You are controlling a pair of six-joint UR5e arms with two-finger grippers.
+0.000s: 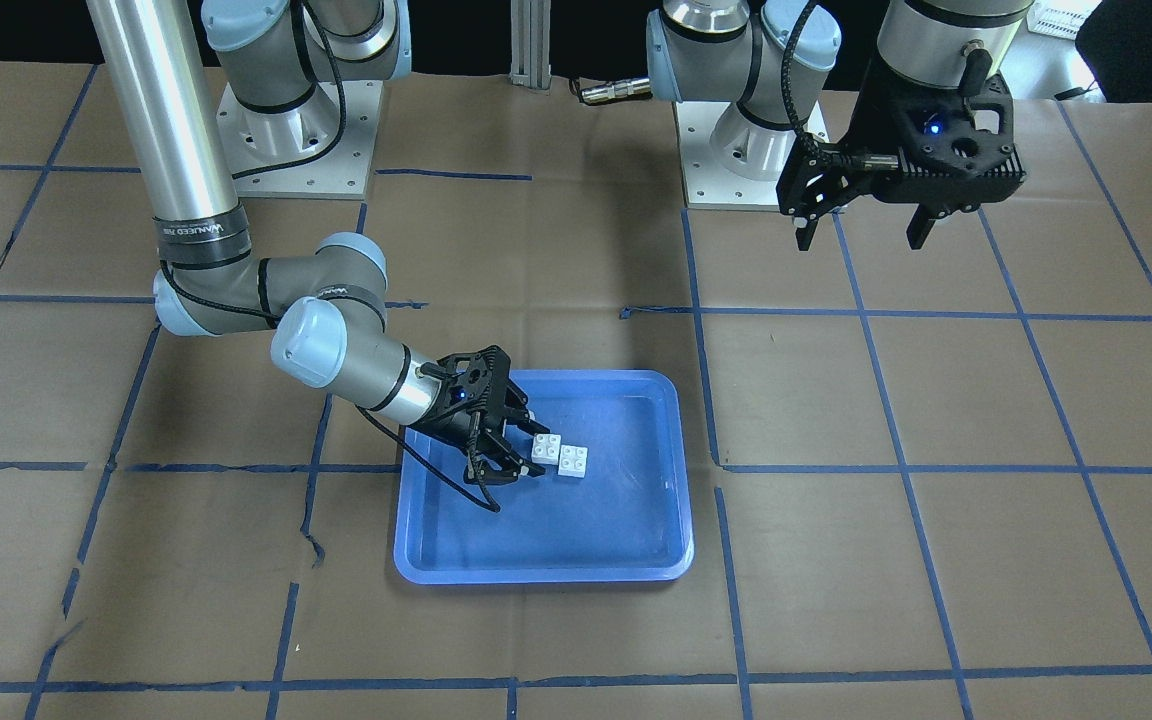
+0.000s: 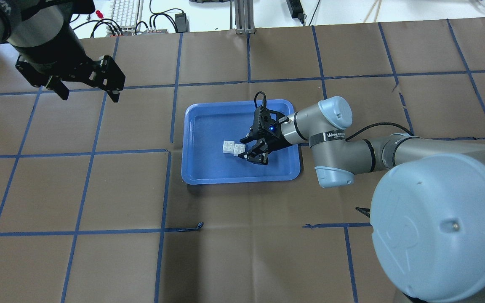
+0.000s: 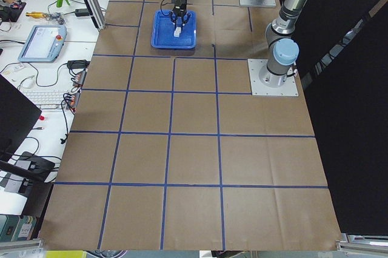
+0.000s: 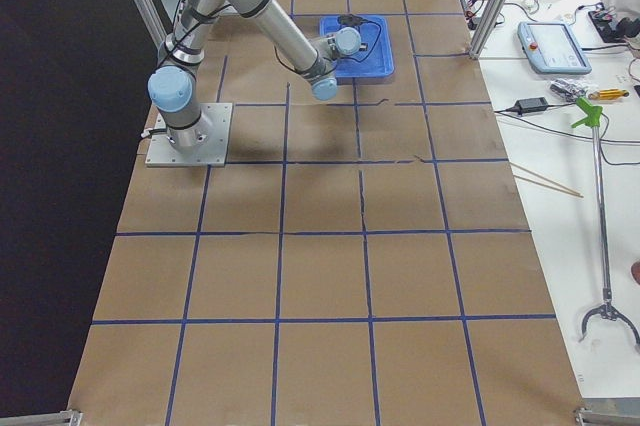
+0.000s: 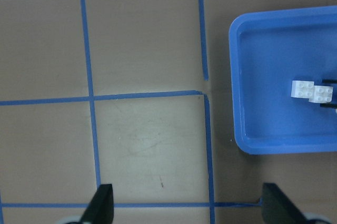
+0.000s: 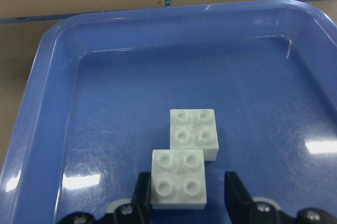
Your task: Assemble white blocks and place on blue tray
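Two white blocks (image 1: 546,447) (image 1: 573,459) lie on the floor of the blue tray (image 1: 536,575), touching side by side and slightly offset. I cannot tell whether they are joined. My right gripper (image 1: 528,445) is open, low inside the tray. In the right wrist view its fingertips (image 6: 142,197) flank the nearer block (image 6: 178,179), with a gap on one side; the other block (image 6: 194,132) lies just beyond. My left gripper (image 2: 86,90) is open and empty, held high over the table far to the tray's side. Its wrist view shows the blocks (image 5: 303,88) and tray (image 5: 237,77).
The table is covered with brown paper (image 2: 99,189) marked by a blue tape grid. The two arm bases (image 1: 296,130) (image 1: 746,150) stand at the robot's edge. A keyboard (image 2: 124,12) and cables lie beyond the far edge.
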